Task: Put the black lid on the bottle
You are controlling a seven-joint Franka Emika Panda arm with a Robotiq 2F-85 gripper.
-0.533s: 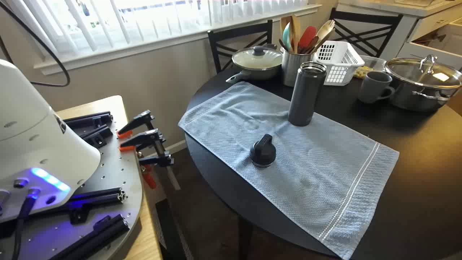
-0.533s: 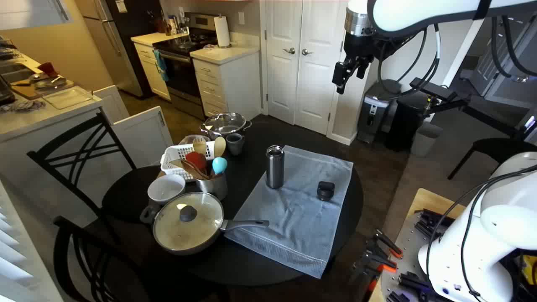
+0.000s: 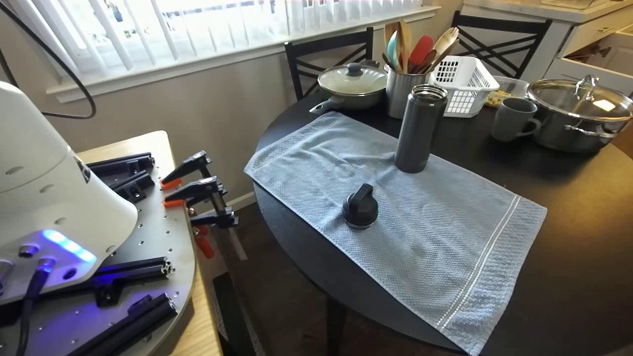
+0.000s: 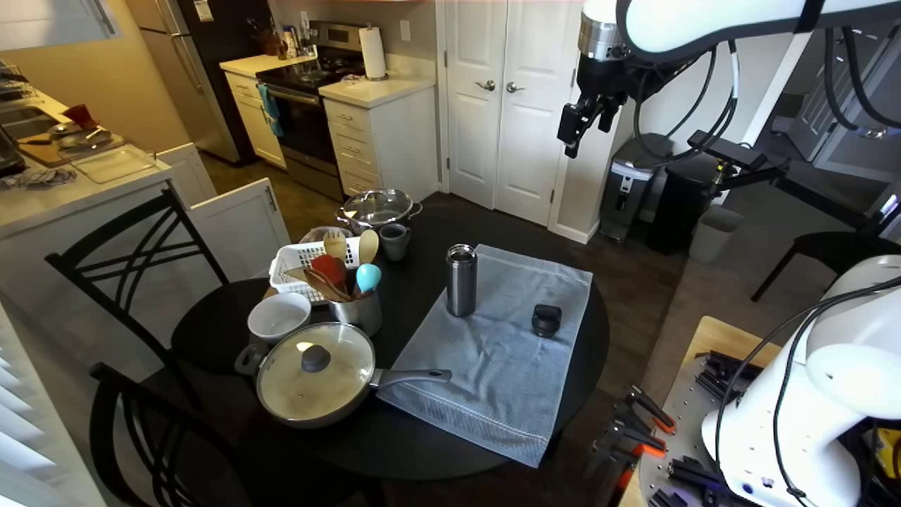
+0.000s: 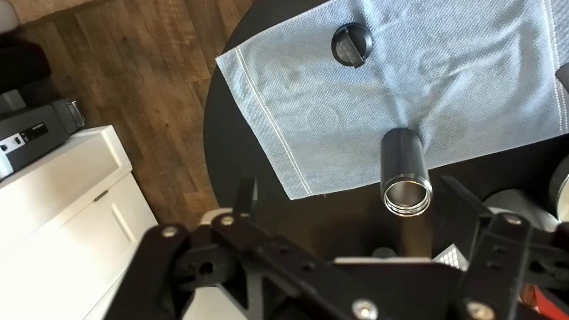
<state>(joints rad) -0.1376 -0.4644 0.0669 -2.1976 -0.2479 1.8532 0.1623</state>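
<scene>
The black lid (image 3: pixel 360 212) sits upright on the blue-grey towel (image 3: pixel 445 247), its looped handle up, near the table edge on the robot's side. It also shows in the other views (image 4: pixel 546 322) (image 5: pixel 351 46). The bottle (image 3: pixel 419 136), a tall dark grey metallic flask, stands upright and uncapped on the towel, apart from the lid. Its open threaded mouth faces up in the wrist view (image 5: pixel 403 155), and it also shows in an exterior view (image 4: pixel 462 285). My gripper (image 4: pixel 588 139) is high above the table, away from both. In the wrist view my gripper (image 5: pixel 349 182) is wide open and empty.
Behind the bottle stand a utensil holder (image 3: pixel 399 96) with tall spoons, a lidded pan (image 4: pixel 317 380), a white basket (image 3: pixel 465 94), a grey mug (image 3: pixel 512 121) and a lidded pot (image 3: pixel 568 131). A white bowl (image 4: pixel 279 318) is beside the pan. Clamps (image 3: pixel 198 190) jut from the robot's base table.
</scene>
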